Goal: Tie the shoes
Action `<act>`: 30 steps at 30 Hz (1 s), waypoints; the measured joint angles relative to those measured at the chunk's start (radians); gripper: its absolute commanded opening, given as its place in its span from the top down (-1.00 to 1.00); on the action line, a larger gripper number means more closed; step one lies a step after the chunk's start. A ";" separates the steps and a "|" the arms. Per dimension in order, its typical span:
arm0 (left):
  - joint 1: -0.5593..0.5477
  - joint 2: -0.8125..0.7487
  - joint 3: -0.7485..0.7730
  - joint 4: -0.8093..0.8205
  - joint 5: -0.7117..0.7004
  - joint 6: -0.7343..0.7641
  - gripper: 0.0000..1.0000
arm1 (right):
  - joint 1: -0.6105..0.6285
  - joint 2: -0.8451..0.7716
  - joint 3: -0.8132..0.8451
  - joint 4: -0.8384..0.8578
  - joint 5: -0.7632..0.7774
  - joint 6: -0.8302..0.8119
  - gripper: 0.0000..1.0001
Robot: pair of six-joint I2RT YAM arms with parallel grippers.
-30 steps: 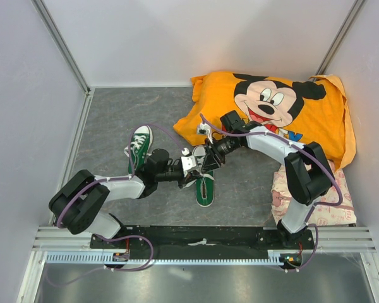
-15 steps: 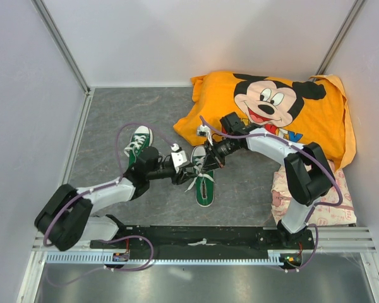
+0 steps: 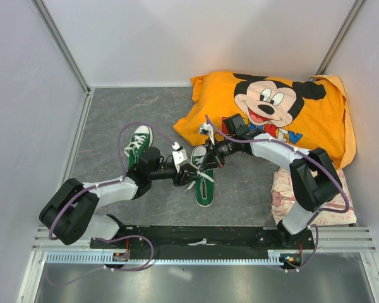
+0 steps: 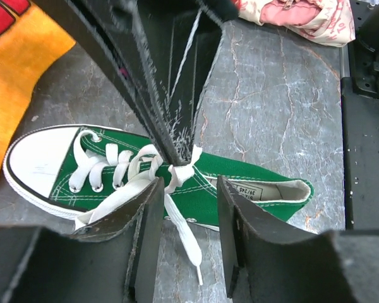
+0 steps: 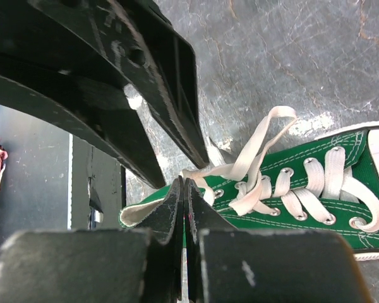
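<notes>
One green sneaker (image 3: 204, 184) lies in the middle of the grey table, toe toward the far side, with loose white laces. It shows in the left wrist view (image 4: 240, 183) and the right wrist view (image 5: 316, 158). The second green sneaker (image 3: 139, 140) stands apart to the left. My right gripper (image 3: 209, 160) (image 5: 184, 183) is shut on a white lace (image 5: 259, 142) over the shoe's tongue. My left gripper (image 3: 190, 172) (image 4: 188, 211) is open beside the shoe, its jaws either side of a free lace end (image 4: 180, 221) without touching it.
An orange Mickey Mouse cloth (image 3: 271, 107) lies at the back right, close behind the middle shoe. A pink patterned cloth (image 3: 316, 196) lies at the right by the right arm's base. A black rail (image 3: 202, 237) runs along the near edge. Grey walls close in on the left, far side and right.
My left gripper opened and rose slightly, staying beside the shoe. My right gripper stayed at the laces, its forearm shifting slightly.
</notes>
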 measured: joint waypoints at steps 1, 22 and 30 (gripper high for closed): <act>0.000 0.008 0.000 0.008 0.001 -0.004 0.10 | 0.000 -0.003 -0.001 0.002 0.000 0.002 1.00; 0.002 0.092 0.040 0.086 0.016 -0.061 0.62 | -0.006 -0.017 -0.021 0.022 -0.003 0.003 1.00; 0.010 0.092 0.040 0.086 0.034 -0.061 0.52 | -0.010 -0.017 -0.023 0.027 -0.011 0.003 1.00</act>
